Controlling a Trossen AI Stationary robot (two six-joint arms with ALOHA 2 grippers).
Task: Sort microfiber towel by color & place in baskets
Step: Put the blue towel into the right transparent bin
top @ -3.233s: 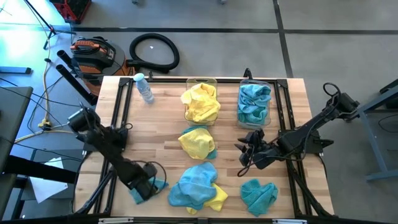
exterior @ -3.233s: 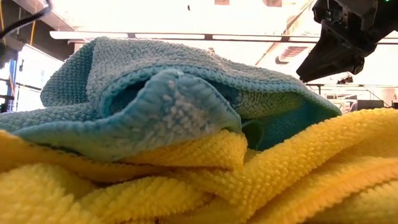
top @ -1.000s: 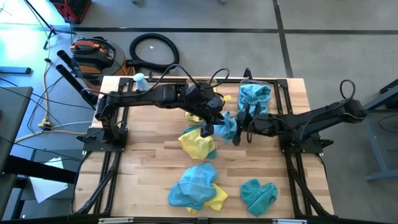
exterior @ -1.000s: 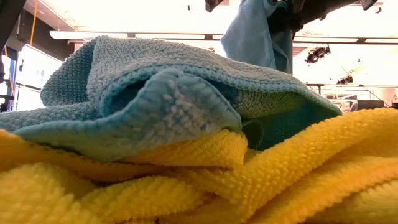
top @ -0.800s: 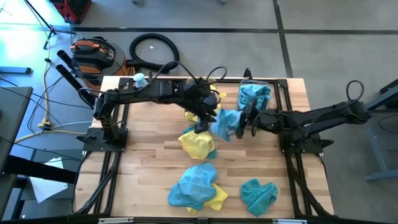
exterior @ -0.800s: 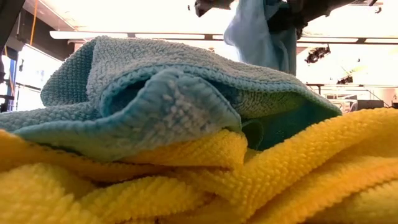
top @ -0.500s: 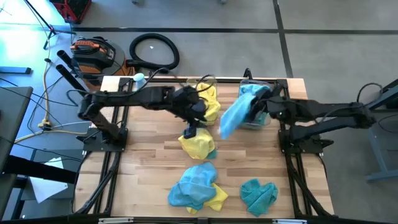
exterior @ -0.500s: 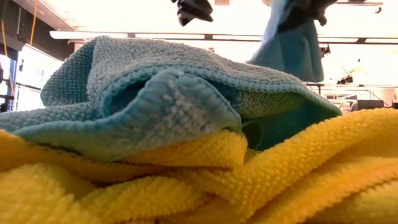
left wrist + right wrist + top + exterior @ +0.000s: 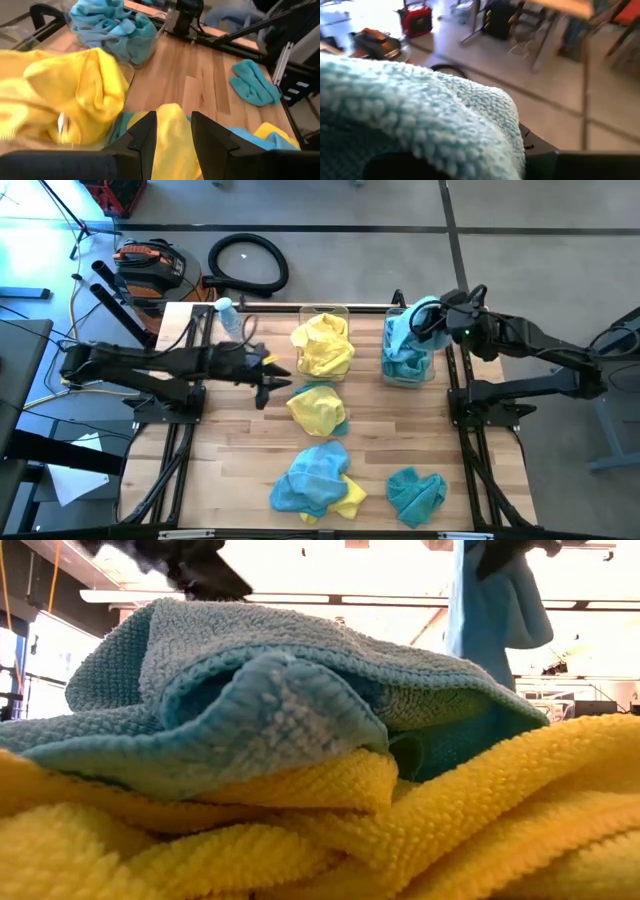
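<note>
From above, the right end effector [image 9: 440,320] now hangs over the right basket [image 9: 409,348] at the bench's [image 9: 240,440] far edge, gripping a teal towel [image 9: 405,330] that half a second ago was still swinging between the two baskets; the left end effector [image 9: 268,380], which was beside that cloth a second ago, has drawn back toward the bench's left side, empty and with fingers slightly apart; the left basket [image 9: 323,340] holds yellow cloth [image 9: 322,345], a yellow towel over a teal one [image 9: 318,408] lies mid-bench, a teal-and-yellow heap [image 9: 315,480] sits at the near edge and a lone teal towel [image 9: 415,492] by the near right corner.

From bench level, the heap [image 9: 300,770] fills the foreground; the carried teal towel [image 9: 495,620] hangs at upper right, farther right than before.

The left wrist view shows its fingers [image 9: 145,137] narrowly parted with nothing between, the yellow-filled basket [image 9: 65,100] near and the teal-filled one [image 9: 115,30] beyond.

The right wrist view is filled at lower left by teal pile [image 9: 420,120].

The handover looks finished; release into the teal basket seems next, with four or so cloths left.
</note>
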